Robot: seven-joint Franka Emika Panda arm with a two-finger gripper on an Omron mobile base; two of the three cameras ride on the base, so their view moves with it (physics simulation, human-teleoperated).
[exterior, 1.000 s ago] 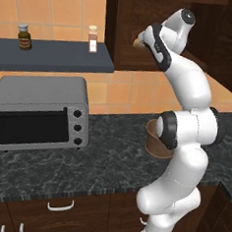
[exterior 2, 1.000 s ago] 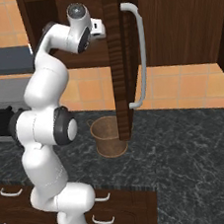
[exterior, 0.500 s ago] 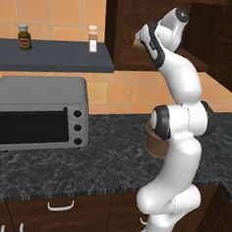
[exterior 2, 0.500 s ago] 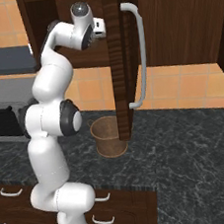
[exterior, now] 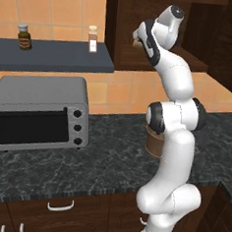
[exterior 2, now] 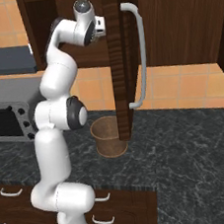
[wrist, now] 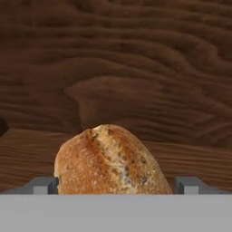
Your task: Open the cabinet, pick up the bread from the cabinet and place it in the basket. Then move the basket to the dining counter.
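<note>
Reaching into the open cabinet (exterior 2: pixel 182 21), our gripper (wrist: pixel 116 185) stands with its fingers (wrist: pixel 45 185) spread wide on either side of the bread (wrist: pixel 111 161), one tip showing at each flank of the roll and neither visibly pressing it. The bread sits on the cabinet's wooden shelf, close before the dark back wall. The cabinet door (exterior 2: pixel 120 63) hangs swung out with its long silver handle (exterior 2: pixel 139 56) facing us. Below it the basket (exterior 2: pixel 107 137) stands upright on the black marbled worktop (exterior 2: pixel 187 139), well apart from the toaster oven (exterior: pixel 39 112) to the left.
</note>
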